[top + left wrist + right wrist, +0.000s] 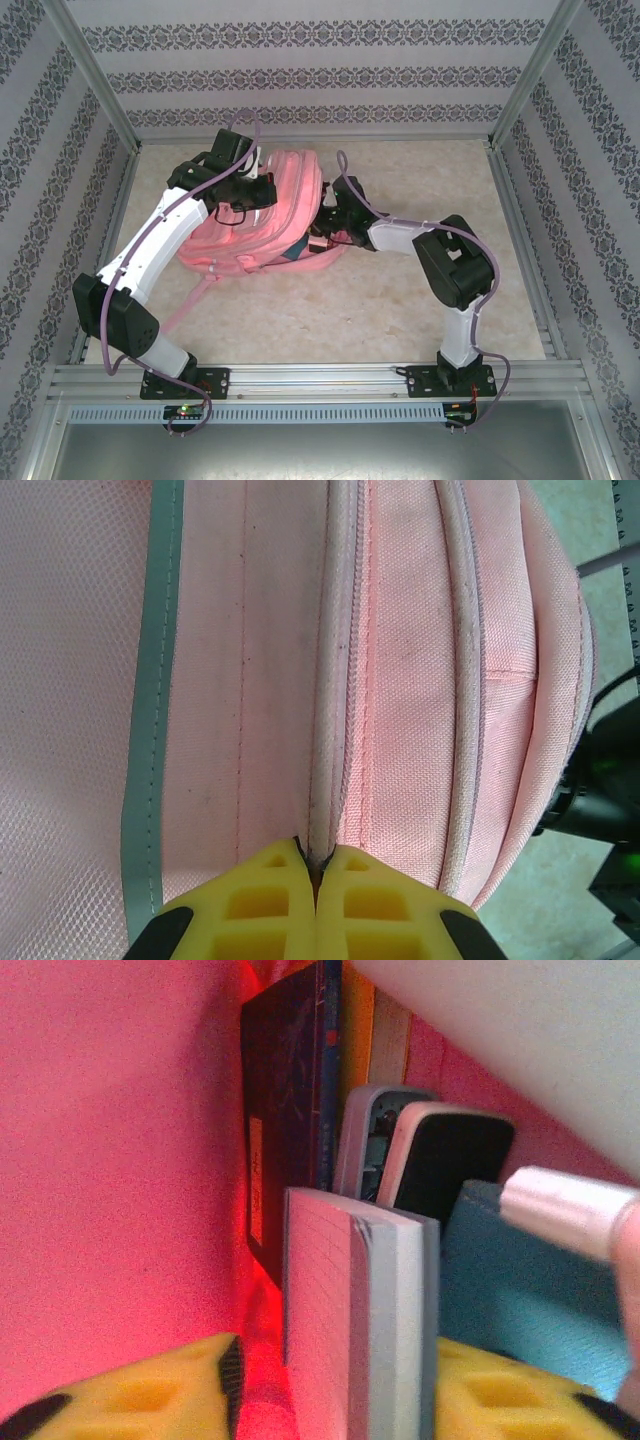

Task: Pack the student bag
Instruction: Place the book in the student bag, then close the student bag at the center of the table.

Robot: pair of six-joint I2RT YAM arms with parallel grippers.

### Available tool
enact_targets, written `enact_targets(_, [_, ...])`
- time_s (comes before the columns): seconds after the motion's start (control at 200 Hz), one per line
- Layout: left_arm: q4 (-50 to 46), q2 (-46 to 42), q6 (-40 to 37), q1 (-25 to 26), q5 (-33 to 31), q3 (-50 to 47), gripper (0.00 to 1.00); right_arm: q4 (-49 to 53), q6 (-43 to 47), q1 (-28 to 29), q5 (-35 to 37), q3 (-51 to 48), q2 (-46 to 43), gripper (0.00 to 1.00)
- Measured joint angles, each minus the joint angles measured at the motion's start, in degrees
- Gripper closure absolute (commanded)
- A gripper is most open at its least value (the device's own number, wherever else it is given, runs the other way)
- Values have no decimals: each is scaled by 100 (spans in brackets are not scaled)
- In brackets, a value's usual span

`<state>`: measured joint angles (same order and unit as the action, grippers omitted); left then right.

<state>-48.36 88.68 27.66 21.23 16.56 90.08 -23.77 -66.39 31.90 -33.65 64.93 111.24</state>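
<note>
The notebook is cut off below, and the student bag lies partly under both arms

The top view is bright and even, with soft light from above and only faint shadows on the table. The left wrist view is sharp and well lit on the student bag. The right wrist view is fairly bright with a red glow, and the near notebook looks blurry.
</note>
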Motion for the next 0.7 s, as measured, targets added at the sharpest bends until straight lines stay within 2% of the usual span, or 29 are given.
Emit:
enact_targets(0.145, [35, -2, 0, -4, 24, -55, 100, 581, 343, -46, 181, 31, -310, 32])
enact_targets(0.285, [44, -2, 0, -26, 63, -74, 100, 1091, 651, -181, 356, 31, -691, 31])
enact_targets(0.42, [52, -2, 33, -35, 57, -98, 76, 1585, 909, -271, 592, 31, -1075, 31])
enact_targets(0.48, [63, -2, 76, -35, 33, -116, 69, 1792, 1027, -299, 750, -15, -1261, 31])
enact_targets(0.58, [105, -31, 162, -66, -52, -166, 49, 2111, 1200, -374, 1038, -334, -1727, 31])
enact_targets(0.699, [127, -245, 308, -199, -164, -494, 46, 2500, 1434, -476, 1449, -765, -2389, 31])
